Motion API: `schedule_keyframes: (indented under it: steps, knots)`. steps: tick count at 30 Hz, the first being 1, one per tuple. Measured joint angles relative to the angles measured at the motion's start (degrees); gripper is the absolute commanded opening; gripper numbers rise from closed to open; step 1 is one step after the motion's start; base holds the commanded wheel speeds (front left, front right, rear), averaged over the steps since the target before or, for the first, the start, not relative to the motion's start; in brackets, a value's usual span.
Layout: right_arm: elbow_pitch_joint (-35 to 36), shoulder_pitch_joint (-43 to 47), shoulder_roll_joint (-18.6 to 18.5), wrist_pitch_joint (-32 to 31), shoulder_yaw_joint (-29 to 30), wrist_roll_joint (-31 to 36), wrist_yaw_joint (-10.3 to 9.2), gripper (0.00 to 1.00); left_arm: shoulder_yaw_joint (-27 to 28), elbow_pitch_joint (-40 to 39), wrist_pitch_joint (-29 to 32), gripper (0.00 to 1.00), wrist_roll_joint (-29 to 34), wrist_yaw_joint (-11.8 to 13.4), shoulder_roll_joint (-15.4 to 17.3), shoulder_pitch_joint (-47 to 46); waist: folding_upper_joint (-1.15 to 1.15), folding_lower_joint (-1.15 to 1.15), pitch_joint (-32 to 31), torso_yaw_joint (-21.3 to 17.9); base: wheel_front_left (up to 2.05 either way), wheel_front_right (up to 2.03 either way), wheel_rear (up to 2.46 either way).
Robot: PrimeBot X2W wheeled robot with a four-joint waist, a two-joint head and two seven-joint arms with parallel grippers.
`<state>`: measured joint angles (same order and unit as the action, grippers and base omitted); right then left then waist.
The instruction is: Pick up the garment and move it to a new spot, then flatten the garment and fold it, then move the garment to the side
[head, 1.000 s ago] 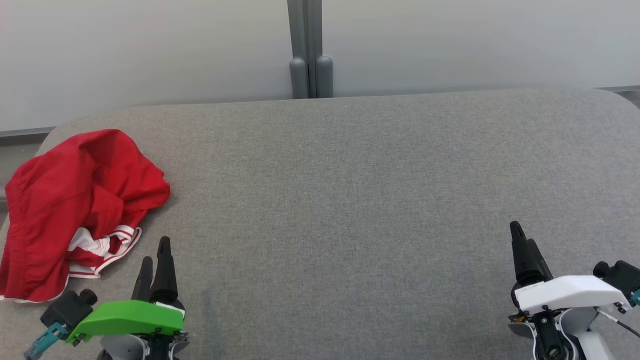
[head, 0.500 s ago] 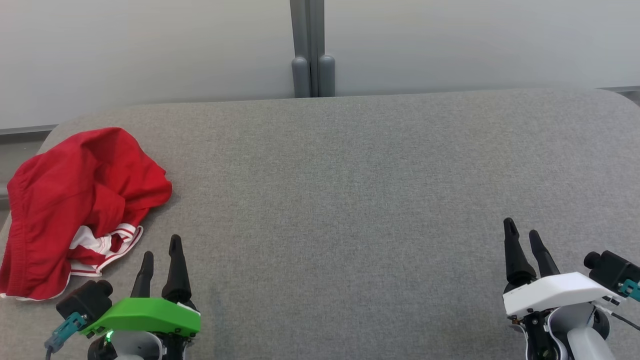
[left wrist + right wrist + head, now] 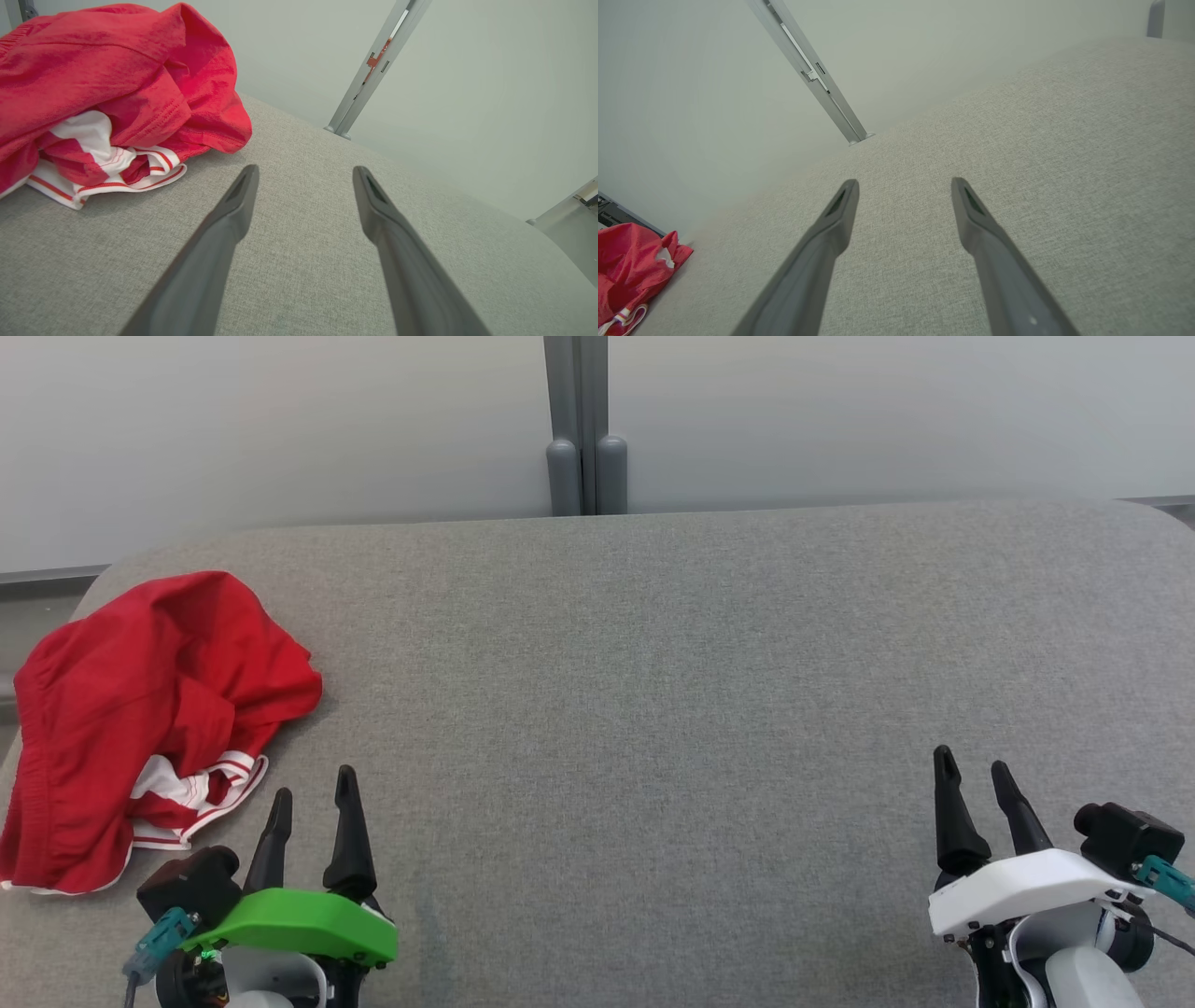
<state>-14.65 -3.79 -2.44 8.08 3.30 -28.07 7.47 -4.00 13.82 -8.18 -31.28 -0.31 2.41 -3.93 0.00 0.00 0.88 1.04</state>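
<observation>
Grey table (image 3: 653, 663): crumpled red garment (image 3: 140, 709) at left edge.

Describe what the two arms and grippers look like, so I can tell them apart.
The left gripper has two long, tapered black fingers under a bright green cover. The right gripper has the same fingers under a white cover. Each wrist carries a black camera block with a teal connector and a thin cable.

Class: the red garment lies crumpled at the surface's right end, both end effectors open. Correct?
No: the head view shows the garment at the left end of the surface. The left end effector and right end effector are open.
</observation>
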Motion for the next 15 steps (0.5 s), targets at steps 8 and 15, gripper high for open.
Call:
schedule_keyframes:
  steps: [8,15]
  knots:
    - [-0.58,-0.04,-0.04,1.11,-0.57,4.59,0.00,1.00,-0.70,0.38,-1.09,1.00,4.01,0.31,0.03,-0.02,0.00,0.00,-0.25,0.08,0.00,0.00,0.00]
    - [-0.71,-0.03,-0.08,2.12,-1.07,8.77,0.00,1.00,-1.35,0.68,-2.00,1.00,7.77,0.31,0.05,-0.02,0.00,0.00,-0.48,0.14,0.00,0.00,0.00]
